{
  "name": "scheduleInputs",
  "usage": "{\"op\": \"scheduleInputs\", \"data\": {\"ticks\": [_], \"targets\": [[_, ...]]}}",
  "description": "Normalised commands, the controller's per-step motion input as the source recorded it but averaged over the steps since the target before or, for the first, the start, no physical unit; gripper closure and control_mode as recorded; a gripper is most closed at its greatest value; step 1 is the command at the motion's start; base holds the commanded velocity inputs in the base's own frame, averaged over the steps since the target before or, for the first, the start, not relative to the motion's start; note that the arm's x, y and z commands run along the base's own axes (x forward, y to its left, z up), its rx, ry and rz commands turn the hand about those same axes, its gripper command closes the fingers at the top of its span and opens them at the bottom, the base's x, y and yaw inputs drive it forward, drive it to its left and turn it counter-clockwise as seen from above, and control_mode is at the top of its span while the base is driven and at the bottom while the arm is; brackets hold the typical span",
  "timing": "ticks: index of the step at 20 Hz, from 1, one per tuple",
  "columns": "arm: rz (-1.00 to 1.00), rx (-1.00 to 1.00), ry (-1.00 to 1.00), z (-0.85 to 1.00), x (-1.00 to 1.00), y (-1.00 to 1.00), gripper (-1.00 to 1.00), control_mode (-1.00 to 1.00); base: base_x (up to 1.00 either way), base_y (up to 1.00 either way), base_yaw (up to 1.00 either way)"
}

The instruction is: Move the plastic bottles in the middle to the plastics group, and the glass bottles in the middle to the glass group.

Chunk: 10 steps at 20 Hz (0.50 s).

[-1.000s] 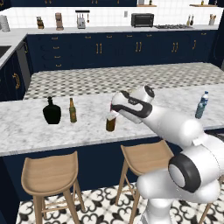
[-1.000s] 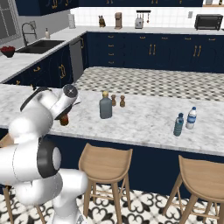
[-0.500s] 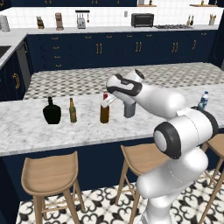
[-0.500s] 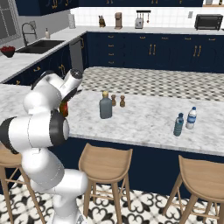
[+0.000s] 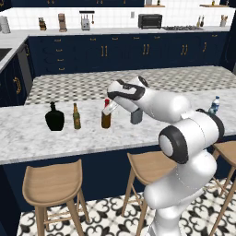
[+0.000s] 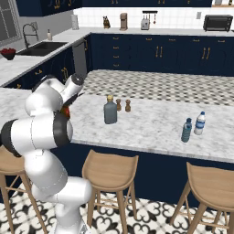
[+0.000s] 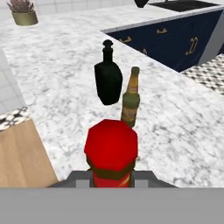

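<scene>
A: The small red-brown bottle (image 5: 106, 117) was right there in the tool (image 5: 109, 109), jaws pinched tight on its red neck, base at or just above the surface (image 5: 27, 138). I couldn't tell which.

B: And where against the beer bottle (image 5: 76, 116)?

A: Just beside it, on the side away from the black bottle (image 5: 55, 117). The black one stood on the beer bottle's far side, so the glass group was lined up and this one was joining the end.

B: In the hand view the red cap (image 7: 111, 146) sat close under the camera, with the beer bottle (image 7: 130, 99) straight ahead and the black bottle (image 7: 108, 78) behind it.

A: That's the worry, I judged. A push too far along that line and the held bottle knocks the beer bottle, which is slim and tall and would tip easily.

B: And the release?

A: Gripped high on the neck, it could swing or land tilted if let go before the base was flat. Meanwhile the grey bottle (image 6: 110, 110) waited well away from the beer bottle, and the blue bottle (image 6: 186, 130) further still, next to the water bottle (image 6: 199, 123).
</scene>
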Motion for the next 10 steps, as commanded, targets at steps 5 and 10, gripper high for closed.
{"op": "scheduleInputs", "data": {"ticks": [5,10], "targets": [[0.05,0.0,-0.02,-0.05,0.0,0.22,1.0,-1.0,0.0,0.0,0.0],[0.05,0.0,0.0,0.0,0.17,0.17,1.0,-1.0,0.0,0.0,0.0]]}}
